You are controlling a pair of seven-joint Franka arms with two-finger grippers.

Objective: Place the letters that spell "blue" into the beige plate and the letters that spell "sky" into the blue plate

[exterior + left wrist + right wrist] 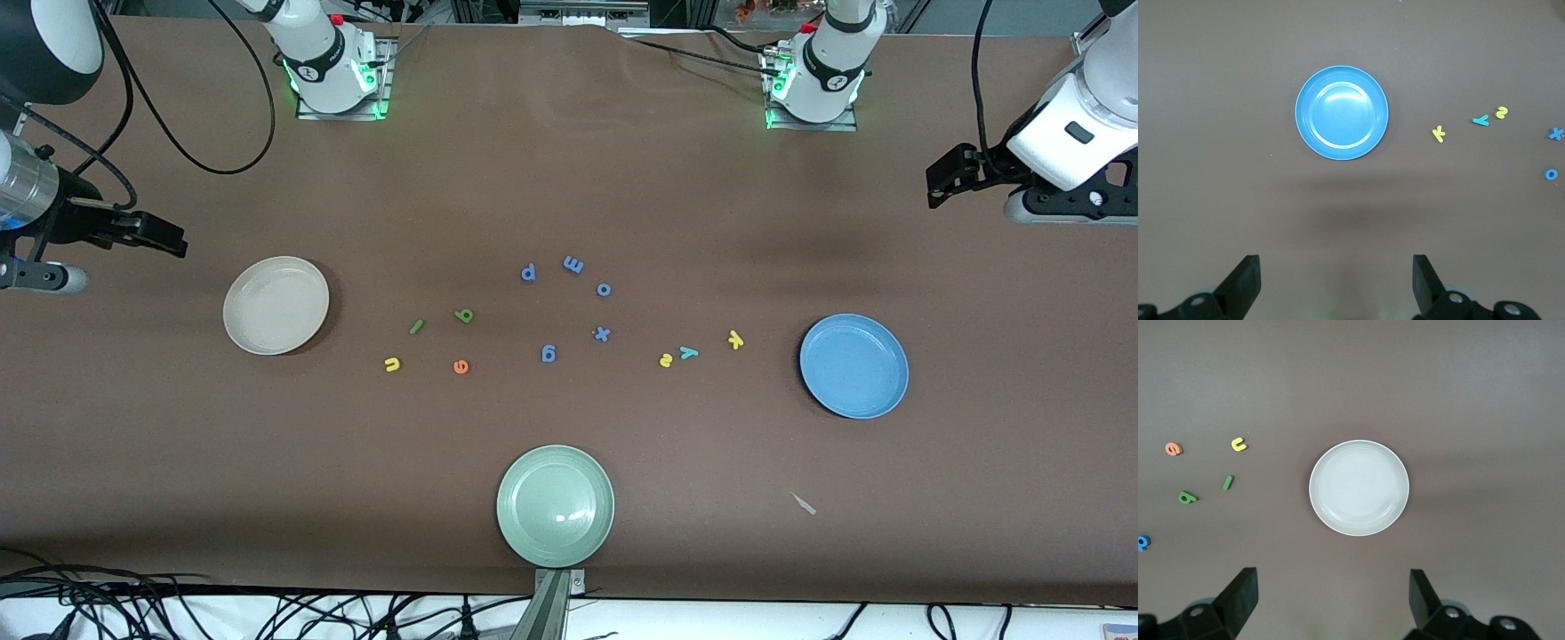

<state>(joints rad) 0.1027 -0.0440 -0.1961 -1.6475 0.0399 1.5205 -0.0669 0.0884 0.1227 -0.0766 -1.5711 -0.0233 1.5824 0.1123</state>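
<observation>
A plain brown cloth-covered desk [569, 178] is carrying a round cream-beige plate [276, 305], a round light blue plate [853, 365], and a round pale green plate [555, 505].

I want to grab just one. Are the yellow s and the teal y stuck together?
Apart. The left wrist view shows brown cloth between the yellow s and the teal y.

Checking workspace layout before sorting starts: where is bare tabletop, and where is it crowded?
Bare brown tabletop lies between the round beige plate and the pale green plate, and between that and the light blue plate. Foam letters crowd the middle, from the yellow u to the yellow k.
</observation>
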